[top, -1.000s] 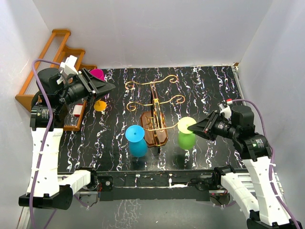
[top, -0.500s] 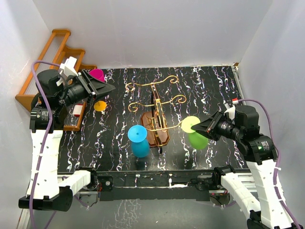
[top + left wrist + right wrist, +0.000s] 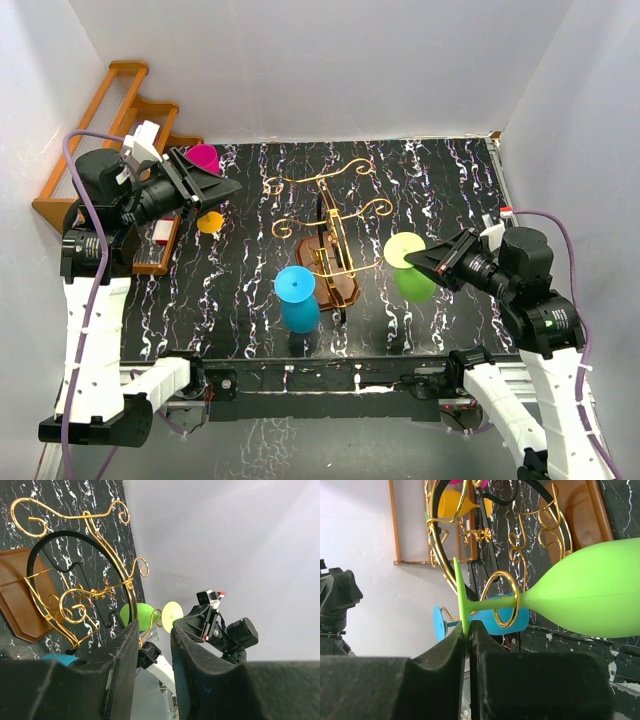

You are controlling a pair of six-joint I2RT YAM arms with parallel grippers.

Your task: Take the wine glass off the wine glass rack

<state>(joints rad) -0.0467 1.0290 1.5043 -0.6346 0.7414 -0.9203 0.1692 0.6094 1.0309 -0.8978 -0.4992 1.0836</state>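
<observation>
The wine glass rack stands mid-table on its brown oval base, with gold wire arms above. My right gripper is shut on the foot disc of a green wine glass, which it holds upside down at the rack's right side. In the right wrist view the green glass has its stem crossing the curled end of a gold arm, and the pads pinch the thin foot. A blue wine glass hangs on the rack's left side. My left gripper is open and empty, held high at the left.
A stepped orange-brown wooden shelf stands at the back left. A magenta glass and an orange glass are beside it. White walls close in the black marbled table at the back, left and right.
My right gripper has pulled the green glass to the right. The rack and the blue glass have shifted slightly right with it. The left arm has barely moved.
</observation>
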